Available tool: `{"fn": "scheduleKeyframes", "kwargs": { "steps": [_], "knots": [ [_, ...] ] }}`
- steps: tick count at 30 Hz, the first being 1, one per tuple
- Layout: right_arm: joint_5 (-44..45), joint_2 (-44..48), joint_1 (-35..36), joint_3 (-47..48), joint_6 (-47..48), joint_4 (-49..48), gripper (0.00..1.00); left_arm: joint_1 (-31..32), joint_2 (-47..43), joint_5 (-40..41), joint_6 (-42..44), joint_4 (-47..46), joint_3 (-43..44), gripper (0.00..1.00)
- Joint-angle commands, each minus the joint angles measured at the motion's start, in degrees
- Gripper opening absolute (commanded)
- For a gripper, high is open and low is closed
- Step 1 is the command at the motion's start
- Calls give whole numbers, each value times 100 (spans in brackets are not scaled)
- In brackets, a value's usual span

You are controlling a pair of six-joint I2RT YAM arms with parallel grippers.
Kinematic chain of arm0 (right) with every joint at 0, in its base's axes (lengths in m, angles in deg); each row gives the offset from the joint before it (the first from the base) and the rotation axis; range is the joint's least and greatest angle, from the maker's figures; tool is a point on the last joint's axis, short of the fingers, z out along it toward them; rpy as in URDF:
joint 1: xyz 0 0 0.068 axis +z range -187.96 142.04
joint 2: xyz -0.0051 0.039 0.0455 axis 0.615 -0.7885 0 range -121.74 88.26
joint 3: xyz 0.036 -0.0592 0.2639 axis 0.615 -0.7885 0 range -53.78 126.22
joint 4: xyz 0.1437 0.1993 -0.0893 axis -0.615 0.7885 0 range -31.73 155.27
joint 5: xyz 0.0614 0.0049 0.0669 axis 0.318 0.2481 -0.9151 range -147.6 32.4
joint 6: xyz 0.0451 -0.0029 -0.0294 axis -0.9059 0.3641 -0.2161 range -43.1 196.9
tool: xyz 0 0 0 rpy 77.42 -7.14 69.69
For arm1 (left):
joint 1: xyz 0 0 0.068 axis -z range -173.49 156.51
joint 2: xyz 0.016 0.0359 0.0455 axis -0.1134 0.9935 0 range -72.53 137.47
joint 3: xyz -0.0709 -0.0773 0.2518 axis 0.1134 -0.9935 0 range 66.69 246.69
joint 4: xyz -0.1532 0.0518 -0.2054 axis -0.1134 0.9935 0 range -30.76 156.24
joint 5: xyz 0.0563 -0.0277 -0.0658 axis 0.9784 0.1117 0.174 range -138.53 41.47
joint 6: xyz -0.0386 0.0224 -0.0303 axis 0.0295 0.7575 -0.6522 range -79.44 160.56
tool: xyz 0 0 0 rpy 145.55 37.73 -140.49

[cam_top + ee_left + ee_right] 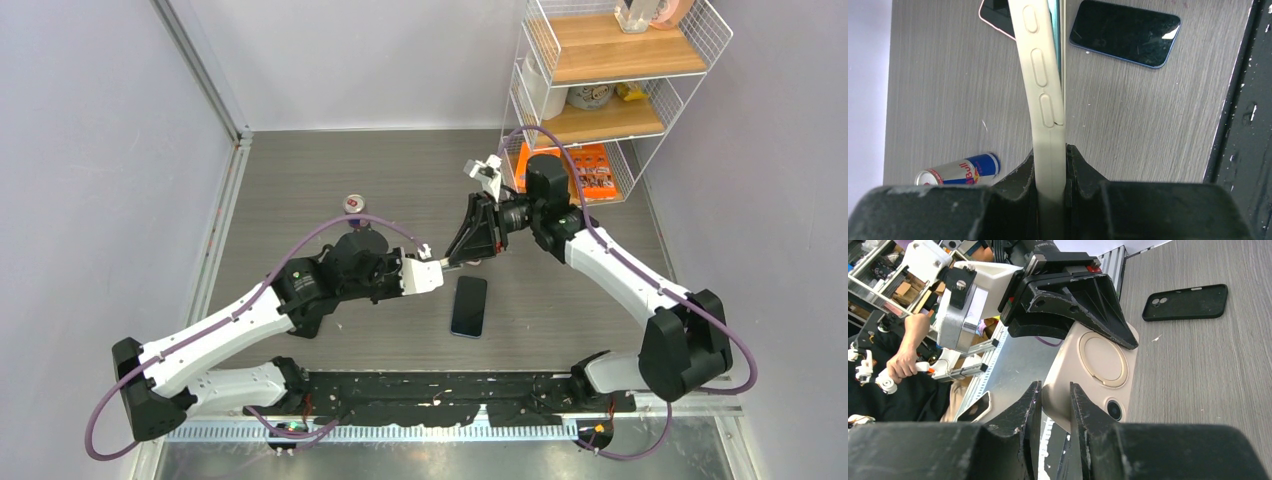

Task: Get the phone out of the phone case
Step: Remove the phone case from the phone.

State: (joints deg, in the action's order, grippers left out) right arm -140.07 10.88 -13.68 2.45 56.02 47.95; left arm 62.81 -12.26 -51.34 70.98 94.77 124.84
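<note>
We find the jaws of the left gripper (1050, 152) clenched on one end of the beige phone case (1040, 75), which stands on edge between the pads with its side buttons towards the wrist camera. The jaws of the right gripper (1055, 386) are closed over another corner of the same case, just beside its camera opening, where a dark lens shows. The round ring on the case's back faces that view. The case is held between both arms above the table (300, 200), near its middle. A thin pale-green strip runs along the case's open face in the left wrist view, and we cannot tell whether it is the phone's edge. A dark phone (468, 306) lies flat on the table, screen up, just nearer the arm bases and apart from the case. A dark slab with a pink rim (993, 15) shows partly behind the case, and we cannot identify it. A Red Bull can (353, 203) sits on the table beyond the left wrist. A wire shelf rack (600, 90) occupies the far right corner.
</note>
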Motion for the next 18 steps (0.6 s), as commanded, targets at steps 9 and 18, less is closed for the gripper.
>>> {"fn": "scheduleKeyframes", "kwargs": {
  "steps": [9,18],
  "knots": [
    [1088,-404,-10,525,324,801,5,325,-179,-440,733,-670,167,0],
    [1384,-481,-63,745,752,1425,5,322,-224,-606,735,-584,157,0]
  ]
}}
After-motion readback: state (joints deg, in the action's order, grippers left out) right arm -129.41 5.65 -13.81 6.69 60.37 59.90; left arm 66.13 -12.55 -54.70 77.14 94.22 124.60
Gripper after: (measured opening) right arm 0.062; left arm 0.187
